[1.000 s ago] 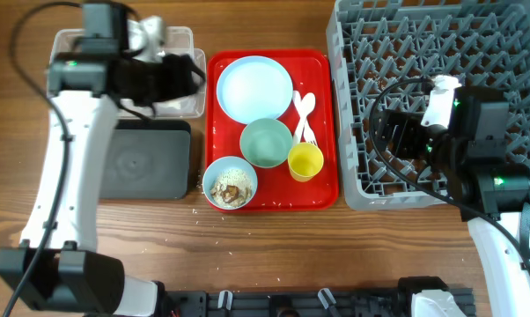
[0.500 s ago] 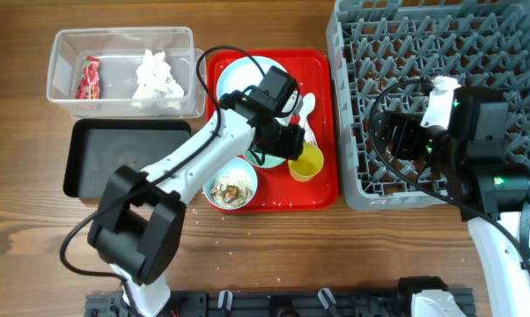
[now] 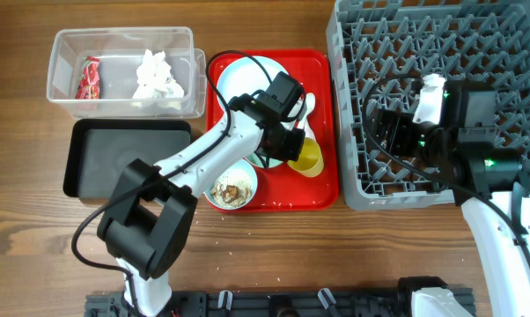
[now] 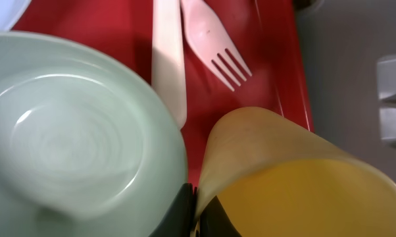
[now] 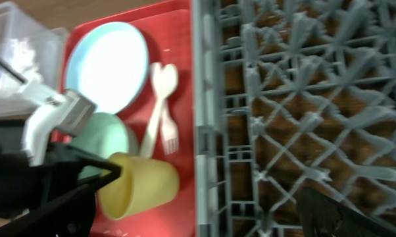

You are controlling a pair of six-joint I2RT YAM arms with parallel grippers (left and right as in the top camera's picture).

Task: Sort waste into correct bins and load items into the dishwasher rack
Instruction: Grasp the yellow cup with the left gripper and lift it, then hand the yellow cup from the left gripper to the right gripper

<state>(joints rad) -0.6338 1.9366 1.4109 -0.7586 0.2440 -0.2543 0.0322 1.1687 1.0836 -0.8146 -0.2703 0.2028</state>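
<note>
Brown wooden table (image 3: 18, 202) carries a clear plastic box (image 3: 124, 107) top left, black tray (image 3: 124, 163) just below it, red serving tray (image 3: 322, 189) mid, grey dishwasher rack (image 3: 353, 189) right, few loose white grains (image 3: 214, 220) near the red tray's front edge.

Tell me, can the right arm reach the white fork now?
Probably not safely: the fork lies right beside the yellow cup, which the left tool is gripping, so the arms would likely collide.

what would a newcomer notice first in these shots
The flat red serving tray sits mid-table, beside the large grey plastic dishwasher rack on the right. On the tray, the left end effector pinches the rim of the tilted small yellow plastic cup.
</note>
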